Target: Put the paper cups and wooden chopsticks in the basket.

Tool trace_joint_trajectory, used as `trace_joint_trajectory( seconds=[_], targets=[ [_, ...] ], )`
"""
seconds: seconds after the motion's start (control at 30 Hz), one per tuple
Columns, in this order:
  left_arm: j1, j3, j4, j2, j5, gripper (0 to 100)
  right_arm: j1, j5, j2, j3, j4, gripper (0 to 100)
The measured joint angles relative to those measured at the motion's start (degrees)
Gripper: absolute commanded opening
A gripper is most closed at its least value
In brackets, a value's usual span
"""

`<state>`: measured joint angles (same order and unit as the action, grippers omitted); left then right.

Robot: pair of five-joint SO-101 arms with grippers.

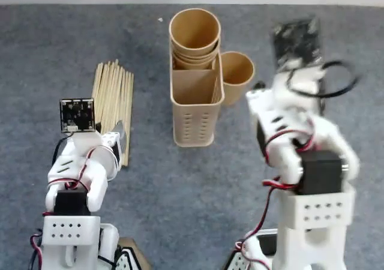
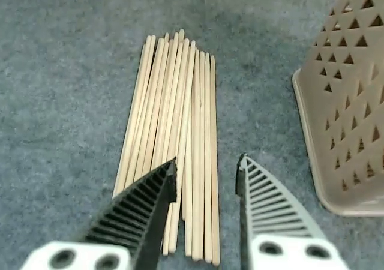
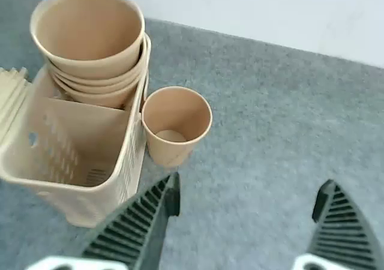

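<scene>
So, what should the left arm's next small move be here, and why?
Probably lower the left gripper and close it on the wooden chopsticks. It is open, with its tips over the end of the bundle nearest the arm, and the bundle lies flat outside the basket.

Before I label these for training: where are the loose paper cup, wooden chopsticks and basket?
loose paper cup (image 3: pixel 175 129), right wrist view, its inner wall.
wooden chopsticks (image 2: pixel 177 138), left wrist view, middle of the bundle.
basket (image 1: pixel 193 125), high view, its perforated near wall.
</scene>
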<state>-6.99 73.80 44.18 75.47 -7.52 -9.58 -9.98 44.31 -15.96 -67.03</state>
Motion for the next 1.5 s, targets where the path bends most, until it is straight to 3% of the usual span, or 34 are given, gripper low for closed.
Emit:
trace_joint_trajectory(
  seconds=[0.07, 0.17, 0.47, 0.73, 0.93, 1.03, 1.3, 1.5],
  targets=[
    [0.0, 0.9, -1.1, 0.0, 0.0, 19, 0.5, -1.0, -1.5, -10.2, 7.6, 34.7],
    [0.0, 1.1, -1.9, 0.0, 0.0, 19, 1.3, -1.5, -8.2, -14.2, 15.3, 34.7],
    [0.0, 1.1, -2.1, 0.0, 0.0, 19, 3.4, 0.0, -39.7, 6.8, 18.9, 34.7],
    [0.0, 1.1, -2.1, 0.0, 0.0, 19, 4.6, 0.5, -59.9, 24.3, 12.9, 32.3],
    [0.0, 1.1, -2.1, 0.0, 0.0, 19, 4.8, 0.6, -69.2, 31.4, 6.6, 11.3],
    [0.0, 1.1, -2.1, 0.0, 0.0, 19, 5.0, 0.5, -71.1, 34.4, 4.4, 5.8],
    [0.0, 1.3, -2.1, 0.0, 0.0, 19, 5.2, 0.5, -71.7, 41.3, -1.2, 5.6],
    [0.0, 1.3, -2.1, 0.0, 0.0, 19, 7.7, 1.4, -71.7, 54.4, -8.9, 7.7]
  ],
)
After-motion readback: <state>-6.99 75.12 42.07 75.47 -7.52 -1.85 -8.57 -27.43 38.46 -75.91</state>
